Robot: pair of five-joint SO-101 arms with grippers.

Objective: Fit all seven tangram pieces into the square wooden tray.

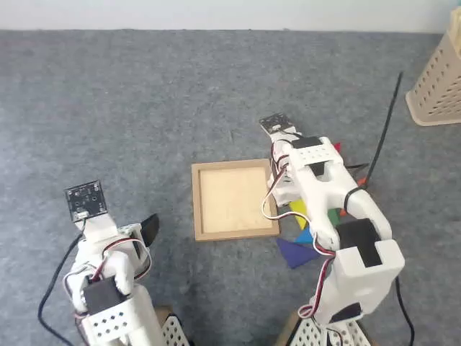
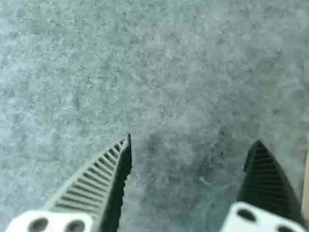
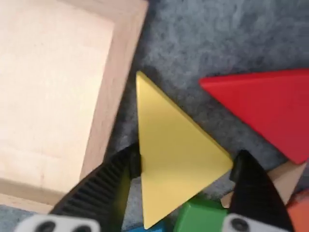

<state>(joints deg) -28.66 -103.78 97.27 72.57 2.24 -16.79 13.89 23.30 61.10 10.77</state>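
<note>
Grey carpet [image 1: 130, 94] is covering the table I am steering over. On my right wrist feed, the right gripper [image 3: 186, 162] is clamping its fingers [image 3: 104, 188] on the yellow triangle [image 3: 169, 140]. One finger is pressing the edge that faces the tray [image 3: 113, 82] and the other is pressing the corner turned away from it. That triangle is sitting just beside the tray's outer rim, with a thin strip of carpet showing between them. I am seeing the red triangle [image 3: 270, 106] lying farther from the tray than the yellow one, near it but apart. A green piece [image 3: 198, 215] is butting against the yellow triangle between the two fingers.

From the high view, the tray is showing its bare wooden floor, and the right arm is stretching over the pieces clustered along the tray's right side. A purple triangle [image 1: 295, 254] is lying just off the tray's near right corner.

The left gripper [image 2: 193, 141] is hanging with its fingers spread apart, gripping nothing, above carpet well to the tray's left. A beige basket [image 1: 439, 79] is standing far to the tray's right, towards the back.
</note>
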